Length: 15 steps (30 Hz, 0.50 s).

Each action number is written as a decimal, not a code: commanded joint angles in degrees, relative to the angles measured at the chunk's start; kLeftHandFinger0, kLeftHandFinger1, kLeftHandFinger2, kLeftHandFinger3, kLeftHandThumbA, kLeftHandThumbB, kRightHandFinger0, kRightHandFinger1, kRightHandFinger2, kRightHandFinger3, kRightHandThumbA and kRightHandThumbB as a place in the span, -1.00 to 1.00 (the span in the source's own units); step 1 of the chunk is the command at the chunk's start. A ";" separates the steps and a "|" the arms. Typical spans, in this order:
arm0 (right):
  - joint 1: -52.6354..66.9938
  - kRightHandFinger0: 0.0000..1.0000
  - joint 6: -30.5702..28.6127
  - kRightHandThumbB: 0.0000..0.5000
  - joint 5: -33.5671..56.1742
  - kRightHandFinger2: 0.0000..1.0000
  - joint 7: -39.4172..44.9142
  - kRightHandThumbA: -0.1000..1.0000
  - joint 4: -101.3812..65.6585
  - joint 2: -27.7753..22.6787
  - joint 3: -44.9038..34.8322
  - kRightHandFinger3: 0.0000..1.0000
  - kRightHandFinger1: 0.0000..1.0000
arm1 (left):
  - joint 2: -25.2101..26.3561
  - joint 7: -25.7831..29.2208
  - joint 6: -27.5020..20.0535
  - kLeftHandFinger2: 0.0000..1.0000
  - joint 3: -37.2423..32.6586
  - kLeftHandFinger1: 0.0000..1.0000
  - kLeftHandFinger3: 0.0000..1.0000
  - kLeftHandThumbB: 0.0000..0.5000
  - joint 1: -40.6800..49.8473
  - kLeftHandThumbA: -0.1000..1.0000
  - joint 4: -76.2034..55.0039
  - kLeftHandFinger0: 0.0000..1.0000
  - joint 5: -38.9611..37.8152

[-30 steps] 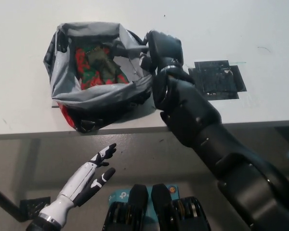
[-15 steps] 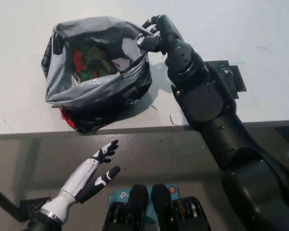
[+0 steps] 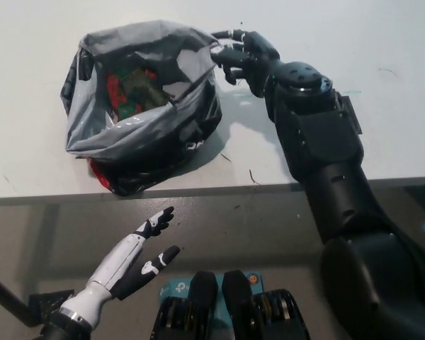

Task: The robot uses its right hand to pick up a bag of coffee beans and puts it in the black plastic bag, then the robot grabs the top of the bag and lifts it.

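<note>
The black plastic bag [image 3: 138,134] stands with its mouth open on the white table [image 3: 382,42] at the upper left. Inside it lies the coffee bean bag [image 3: 127,88], red and green, partly hidden by the folded rim. My black right hand [image 3: 244,53] hovers at the bag's upper right rim, fingers spread, with the fingertips [image 3: 223,51] at the plastic's edge. I cannot see a firm hold on the rim. My white left hand [image 3: 138,255] rests open below the table's front edge, at the lower left.
A black taped patch [image 3: 348,117] lies on the table to the right of my right arm, mostly covered by it. The table's front edge [image 3: 219,190] runs across the middle of the picture, just below the bag.
My right hand has swung from over the bag's right side up to its upper right rim and spread its fingers. The bag's right rim now stands higher. The left hand has barely moved.
</note>
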 commanded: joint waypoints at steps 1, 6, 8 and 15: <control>-16.34 -1.00 1.41 -0.83 16.46 -0.10 4.95 -0.50 -0.90 3.90 -4.00 0.02 -0.95 | 0.44 0.32 -2.71 1.00 -0.03 0.86 1.00 -0.47 -1.50 0.88 -0.21 0.87 0.05; -20.86 -1.00 1.41 -0.81 20.38 -0.07 3.08 -0.52 1.92 4.56 -5.80 0.08 -0.94 | 0.13 0.41 -1.09 1.00 -0.14 0.82 1.00 -0.38 -1.62 0.94 -0.54 0.85 0.94; -22.53 -1.00 1.41 -0.96 22.55 -0.06 0.45 -0.57 2.45 5.25 -6.89 0.17 -0.97 | 0.30 0.43 -1.75 1.00 -0.20 0.82 1.00 -0.43 -1.67 0.95 -0.34 0.85 1.08; -24.96 -1.00 1.41 -0.89 27.71 -0.14 -4.08 -0.57 2.90 5.86 -8.55 0.29 -1.00 | 0.07 -0.08 -1.47 1.00 -0.30 0.79 1.00 -0.43 -1.71 0.95 -0.29 0.83 0.43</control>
